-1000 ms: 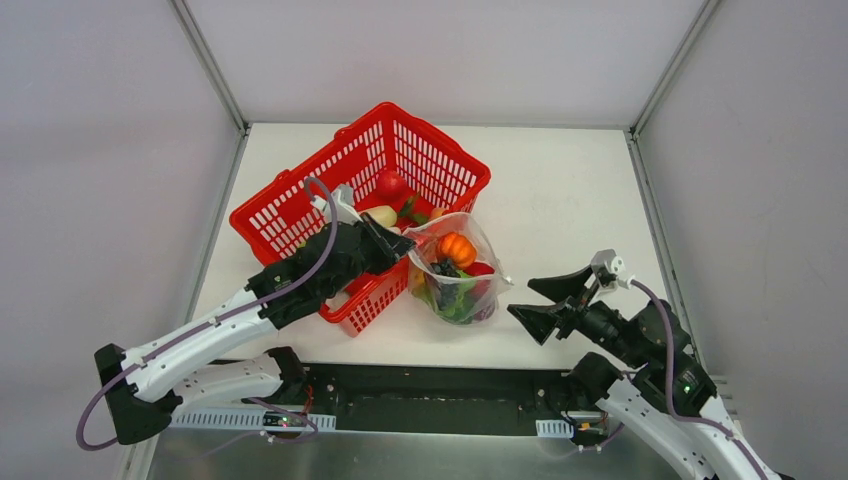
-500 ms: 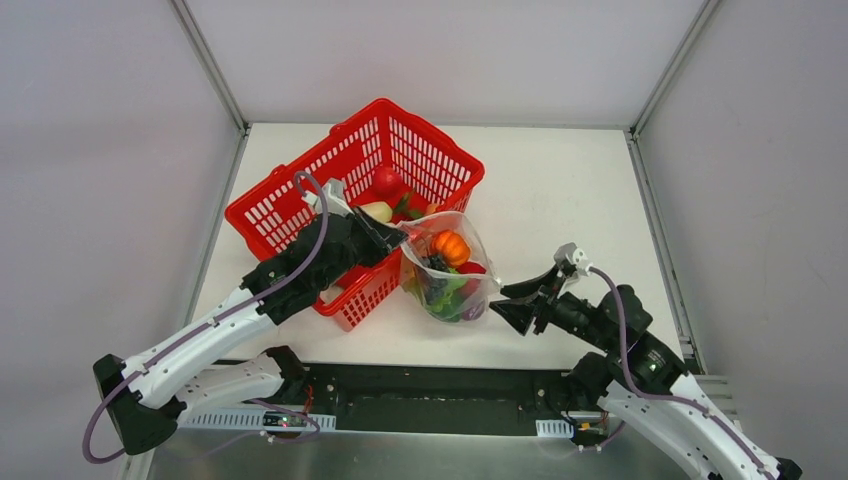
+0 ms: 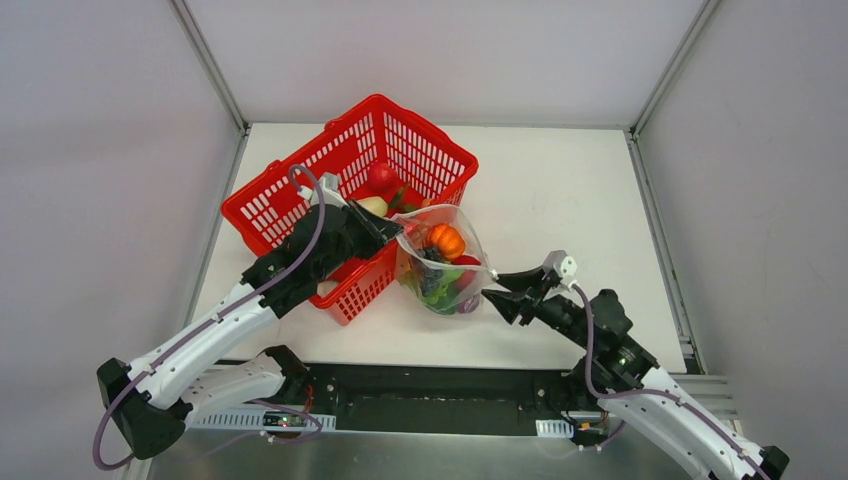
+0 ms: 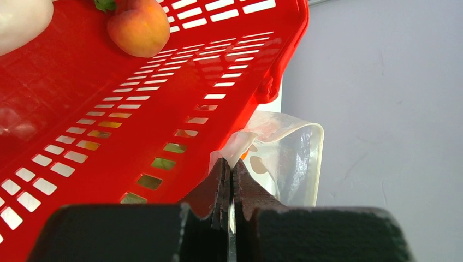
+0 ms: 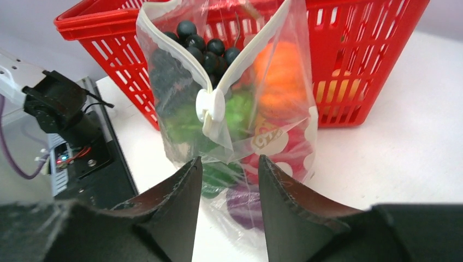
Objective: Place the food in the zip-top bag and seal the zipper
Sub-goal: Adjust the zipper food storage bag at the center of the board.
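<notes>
The zip-top bag (image 3: 440,272) hangs beside the red basket, holding an orange pumpkin (image 3: 447,240), dark grapes (image 5: 205,43), and green, red and purple food. My left gripper (image 3: 395,235) is shut on the bag's top left corner (image 4: 245,139). The zipper (image 5: 169,52) stands apart in a V that meets at a white slider (image 5: 209,106). My right gripper (image 5: 227,159) is at the bag's right side, below the slider. Its jaws are partly apart, with loose plastic and the purple piece (image 5: 245,199) showing between them.
The red slotted basket (image 3: 300,185) stands behind and left of the bag, touching it. It holds a red fruit (image 3: 381,177), a peach (image 4: 139,27) and a white radish (image 3: 372,206). Grey walls enclose the table on three sides; the arm bases (image 3: 290,365) are at the near edge.
My right gripper has moved left up to the bag and its jaws have narrowed. The left arm, the bag and the basket have shifted slightly left.
</notes>
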`<state>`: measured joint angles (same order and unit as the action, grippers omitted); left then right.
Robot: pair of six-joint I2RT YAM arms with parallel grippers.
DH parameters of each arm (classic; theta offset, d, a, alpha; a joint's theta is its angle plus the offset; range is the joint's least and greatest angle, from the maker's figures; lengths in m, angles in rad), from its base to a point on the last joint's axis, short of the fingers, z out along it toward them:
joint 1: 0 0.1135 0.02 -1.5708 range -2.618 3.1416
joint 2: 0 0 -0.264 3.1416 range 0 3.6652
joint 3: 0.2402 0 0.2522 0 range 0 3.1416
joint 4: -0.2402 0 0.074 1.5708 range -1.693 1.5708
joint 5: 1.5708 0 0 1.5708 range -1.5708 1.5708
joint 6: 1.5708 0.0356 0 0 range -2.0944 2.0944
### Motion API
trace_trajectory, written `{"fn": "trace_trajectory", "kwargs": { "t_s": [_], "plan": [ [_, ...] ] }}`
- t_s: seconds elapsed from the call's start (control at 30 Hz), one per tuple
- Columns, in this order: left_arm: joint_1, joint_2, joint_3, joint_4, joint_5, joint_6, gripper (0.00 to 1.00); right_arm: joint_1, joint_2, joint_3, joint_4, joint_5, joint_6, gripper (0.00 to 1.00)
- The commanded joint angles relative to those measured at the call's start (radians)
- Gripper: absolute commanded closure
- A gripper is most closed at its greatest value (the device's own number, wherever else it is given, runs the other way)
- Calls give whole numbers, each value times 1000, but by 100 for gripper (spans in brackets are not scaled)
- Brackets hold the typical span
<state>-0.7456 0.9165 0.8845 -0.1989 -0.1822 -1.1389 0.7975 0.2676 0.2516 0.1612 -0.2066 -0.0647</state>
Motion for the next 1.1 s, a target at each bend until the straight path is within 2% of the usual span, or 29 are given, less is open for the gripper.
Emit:
{"fn": "trace_trajectory", "kwargs": {
  "t_s": [0.0,0.13,0.23,0.4,0.53,0.67,0.8,0.9,1.07],
  "plan": [
    [27,-2,0,106,-8,-20,100,4,-21,-40,208,20,-134,56],
    [33,-2,-16,125,-3,-30,100,5,-14,-82,321,10,-143,60],
    [36,1,-18,130,7,-32,100,4,9,-58,314,-48,-141,64],
    [37,-2,-32,142,14,-40,100,4,28,-66,360,-48,-136,66],
    [40,-7,-48,153,18,-50,100,4,39,-65,375,-51,-126,54],
    [43,-16,-51,152,17,-50,100,4,25,-48,321,-20,-145,50],
    [48,-26,-53,151,16,-46,100,5,20,-54,315,0,-165,56],
    [48,-36,-66,163,15,-47,100,4,32,-81,390,19,-161,61],
    [49,-51,-79,161,9,-55,100,5,86,-86,492,6,-136,61]
  ]
}}
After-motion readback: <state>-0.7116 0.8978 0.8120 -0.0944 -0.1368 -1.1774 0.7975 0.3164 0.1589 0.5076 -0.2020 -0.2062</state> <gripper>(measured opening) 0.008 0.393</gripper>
